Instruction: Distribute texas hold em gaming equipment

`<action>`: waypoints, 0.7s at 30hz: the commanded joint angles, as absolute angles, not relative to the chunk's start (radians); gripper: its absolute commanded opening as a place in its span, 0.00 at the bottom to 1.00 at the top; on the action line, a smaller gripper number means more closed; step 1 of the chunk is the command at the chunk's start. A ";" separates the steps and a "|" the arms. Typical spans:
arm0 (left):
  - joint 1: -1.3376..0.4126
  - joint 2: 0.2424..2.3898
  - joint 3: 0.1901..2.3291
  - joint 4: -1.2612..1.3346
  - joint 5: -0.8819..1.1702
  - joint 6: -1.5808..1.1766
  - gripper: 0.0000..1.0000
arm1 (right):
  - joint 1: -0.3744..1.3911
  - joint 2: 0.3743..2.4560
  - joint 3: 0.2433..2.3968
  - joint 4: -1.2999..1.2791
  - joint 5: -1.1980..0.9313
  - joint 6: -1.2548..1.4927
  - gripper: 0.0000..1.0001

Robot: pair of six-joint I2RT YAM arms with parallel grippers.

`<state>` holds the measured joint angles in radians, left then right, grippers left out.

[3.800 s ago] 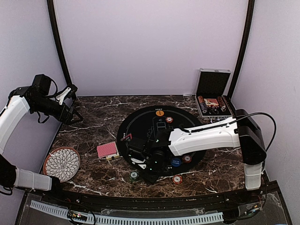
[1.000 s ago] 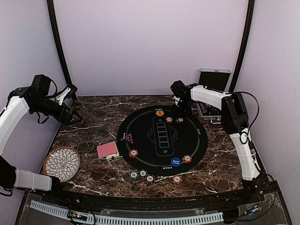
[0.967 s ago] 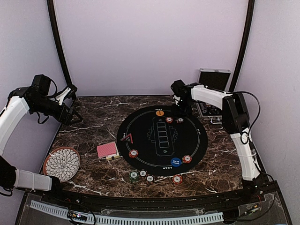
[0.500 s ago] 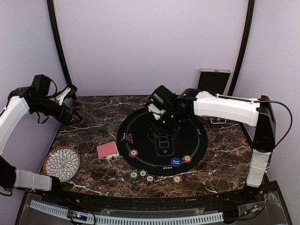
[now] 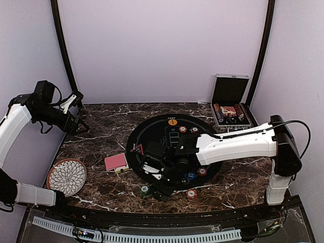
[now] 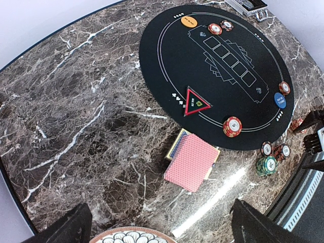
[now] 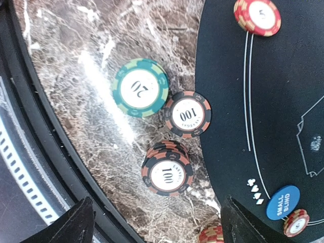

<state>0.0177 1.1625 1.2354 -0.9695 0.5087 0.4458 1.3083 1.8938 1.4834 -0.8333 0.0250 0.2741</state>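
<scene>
Three chip piles [image 7: 167, 172] lie under the open right end effector [image 7: 157, 200]. Next, likely, grip one; left end effector [image 6: 162, 203] also open.

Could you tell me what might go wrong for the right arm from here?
The open right gripper hangs above the stack of 100 chips; closing off-centre could topple it toward the table's near rim. The single 100 chip and green 20 chip lie close by and could get nudged.

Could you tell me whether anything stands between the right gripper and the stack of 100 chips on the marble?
Nothing visible does. The open right gripper faces the stack of 100 chips directly; a single 100 chip and a green 20 chip lie beyond it.
</scene>
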 commanded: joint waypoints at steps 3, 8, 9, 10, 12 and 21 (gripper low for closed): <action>0.021 1.131 1.252 -1.004 0.520 0.454 0.99 | 1.316 1.957 1.493 -0.822 -0.023 0.256 0.88; 0.021 1.131 1.253 -1.004 0.520 0.453 0.99 | 1.316 1.994 1.510 -0.825 -0.018 0.240 0.85; 0.021 1.130 1.253 -1.005 0.519 0.453 0.99 | 1.316 1.998 1.512 -0.824 -0.018 0.237 0.84; 0.021 1.129 1.253 -1.006 0.519 0.454 0.99 | 1.316 2.002 1.514 -0.824 -0.016 0.236 0.83; 0.020 1.129 1.252 -1.007 0.516 0.455 0.99 | 1.316 2.008 1.516 -0.823 -0.013 0.236 0.79; 0.021 1.130 1.249 -1.003 0.515 0.454 0.99 | 1.316 2.022 1.517 -0.816 -0.004 0.238 0.66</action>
